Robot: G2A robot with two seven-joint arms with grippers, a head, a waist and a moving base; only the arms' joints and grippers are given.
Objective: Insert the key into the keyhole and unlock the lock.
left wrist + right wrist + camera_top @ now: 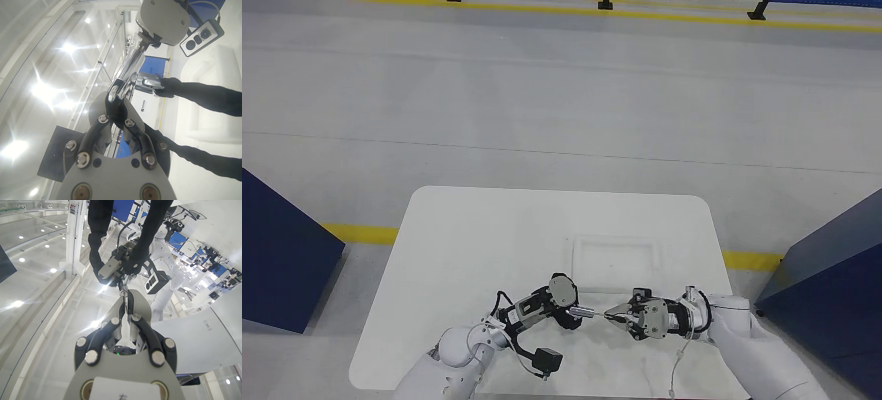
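Note:
Both arms meet above the near part of the white table (482,240). My left gripper (116,98) is shut on a chrome lock (128,64), a shiny cylinder with a chrome side piece (147,83). In the top view the left gripper (570,308) and right gripper (617,317) face each other with the lock (588,313) between them. My right gripper (126,302) is shut on a thin metal key (123,293). The key's tip reaches the lock's end (129,277), which the left gripper (117,270) holds. How deep the key sits is hidden.
A shallow rectangular tray outline (612,238) lies on the table beyond the grippers. Dark blue panels stand to the left (272,250) and right (842,270) of the table. The table's far and left parts are bare.

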